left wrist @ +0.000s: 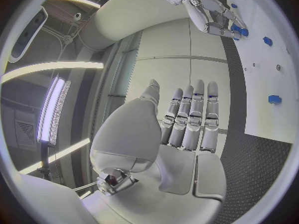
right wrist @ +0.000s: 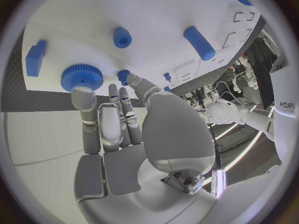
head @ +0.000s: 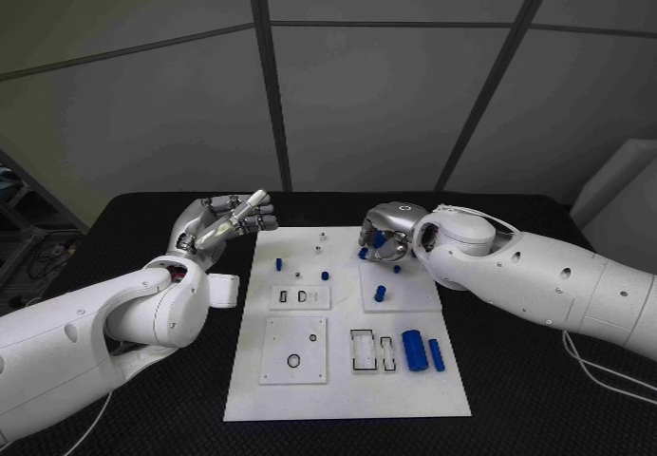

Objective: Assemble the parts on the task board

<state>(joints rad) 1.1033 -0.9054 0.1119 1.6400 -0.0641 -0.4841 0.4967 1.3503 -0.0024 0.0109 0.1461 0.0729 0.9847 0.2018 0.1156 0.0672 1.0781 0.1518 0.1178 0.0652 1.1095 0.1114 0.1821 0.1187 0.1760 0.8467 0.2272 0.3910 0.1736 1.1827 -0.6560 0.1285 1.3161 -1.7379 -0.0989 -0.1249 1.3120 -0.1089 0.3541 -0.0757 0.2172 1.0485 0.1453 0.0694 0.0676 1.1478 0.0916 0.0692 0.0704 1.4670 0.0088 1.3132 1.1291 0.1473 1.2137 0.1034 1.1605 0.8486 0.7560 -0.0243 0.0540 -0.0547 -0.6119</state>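
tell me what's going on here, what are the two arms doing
The right hand reaches down over the far part of the white task board, fingertips next to a blue knurled part. The left hand is raised beside the board, open and holding nothing. Other blue parts, including a cylinder, lie on the board.

You've got one white task board (head: pixel 349 380) on the table, with two big blue cylinders (head: pixel 414 350) lying side by side near its front right. Count roughly seven smaller blue parts (head: pixel 381 294) scattered further up the board, though some by the right hand are hard to separate. There are two white arms (head: pixel 96 332), one hand each.
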